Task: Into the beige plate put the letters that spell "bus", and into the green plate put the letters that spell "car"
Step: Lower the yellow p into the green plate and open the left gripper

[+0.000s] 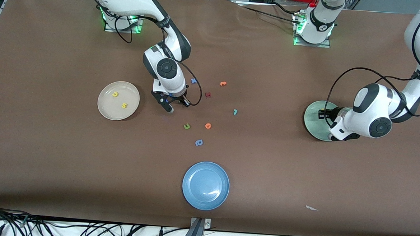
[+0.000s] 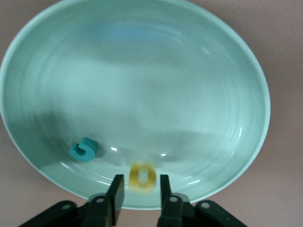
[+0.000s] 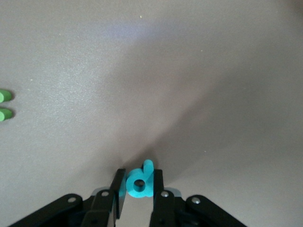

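The beige plate point(image 1: 104, 109) holds the yellow u point(image 1: 115, 94) and the yellow s point(image 1: 124, 106). Beside it, toward the table's middle, my right gripper point(image 1: 169, 109) point(image 3: 139, 172) is shut on the teal b point(image 3: 140, 184), low over bare table. My left gripper point(image 1: 321, 114) point(image 2: 141, 178) hangs open over the green plate point(image 1: 312, 119) point(image 2: 142, 71). The yellow a point(image 2: 142, 172) sits blurred between its fingers, with a gap on each side. The teal c point(image 2: 84, 149) lies in that plate. The teal r point(image 1: 235, 112) lies on the table near the middle.
Loose letters lie mid-table: a green u point(image 1: 187, 126) point(image 3: 4, 96), an orange one point(image 1: 208, 126), a periwinkle one point(image 1: 199, 142), a red one point(image 1: 208, 94), another orange point(image 1: 223, 83) and a small blue one point(image 1: 193, 80). A blue plate point(image 1: 205, 185) sits nearest the front camera.
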